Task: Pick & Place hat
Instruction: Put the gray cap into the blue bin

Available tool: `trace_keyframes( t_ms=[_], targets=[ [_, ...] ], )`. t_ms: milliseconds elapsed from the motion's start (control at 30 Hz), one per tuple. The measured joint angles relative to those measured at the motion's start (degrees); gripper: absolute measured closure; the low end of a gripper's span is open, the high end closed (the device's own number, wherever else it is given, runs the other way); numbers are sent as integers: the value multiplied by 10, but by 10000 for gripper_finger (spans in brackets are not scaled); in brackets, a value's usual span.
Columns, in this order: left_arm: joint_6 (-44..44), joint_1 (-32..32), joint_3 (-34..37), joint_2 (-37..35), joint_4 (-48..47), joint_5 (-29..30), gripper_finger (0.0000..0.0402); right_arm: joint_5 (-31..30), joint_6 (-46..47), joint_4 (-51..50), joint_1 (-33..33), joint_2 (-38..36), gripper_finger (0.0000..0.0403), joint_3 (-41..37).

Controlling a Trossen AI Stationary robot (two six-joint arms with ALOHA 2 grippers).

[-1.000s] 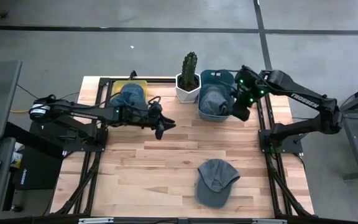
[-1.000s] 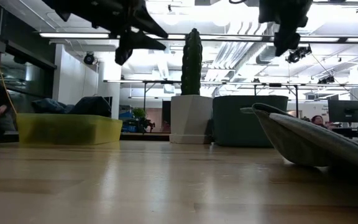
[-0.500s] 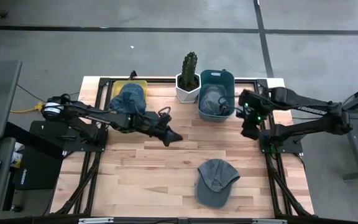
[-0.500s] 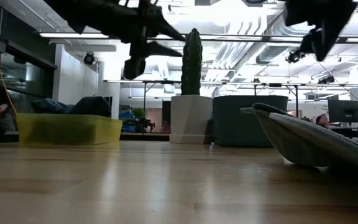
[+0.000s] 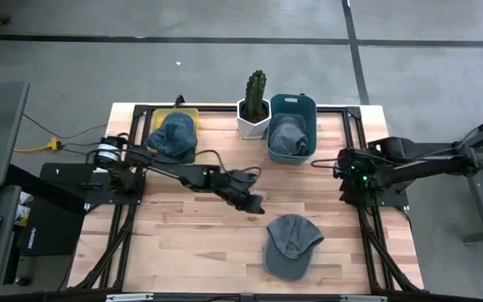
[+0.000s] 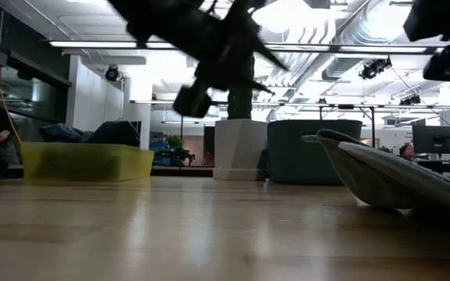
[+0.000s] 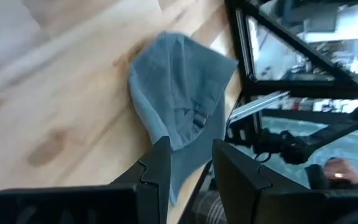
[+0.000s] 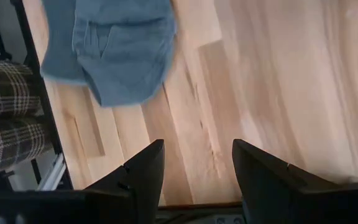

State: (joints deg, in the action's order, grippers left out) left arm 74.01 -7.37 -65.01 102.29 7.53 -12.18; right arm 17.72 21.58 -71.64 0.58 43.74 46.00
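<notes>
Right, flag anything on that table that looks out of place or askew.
One grey hat lies loose on the bare wood at the near side of the table, set at a slant, while two others sit in the yellow bin and teal bin beside the cactus pot. Nothing looks spilled or damaged.

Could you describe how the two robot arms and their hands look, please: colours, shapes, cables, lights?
Both arms are dark, slim, jointed links. The left arm has a silver ring near its base and a thin black cable looping along it. The right arm shows small green lights near its wrist. Left hand and right hand each have two dark, angular, wedge-shaped fingers.
</notes>
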Motion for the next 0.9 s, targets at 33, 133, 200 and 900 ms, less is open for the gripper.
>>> trace_keyframes(
  t_ms=[33,133,200,900],
  targets=[
    [0,-3,-23,13,-29,-3,303,0,6,1,9,-7,219,-5],
    [-2,-3,-82,40,-150,-21,299,-2,16,8,33,-23,219,-16],
    [-5,-3,-124,62,-190,-26,289,-3,20,17,45,-33,219,-23],
    [75,-30,-167,106,-216,-16,129,-11,6,100,89,-36,219,-28]
  ],
)
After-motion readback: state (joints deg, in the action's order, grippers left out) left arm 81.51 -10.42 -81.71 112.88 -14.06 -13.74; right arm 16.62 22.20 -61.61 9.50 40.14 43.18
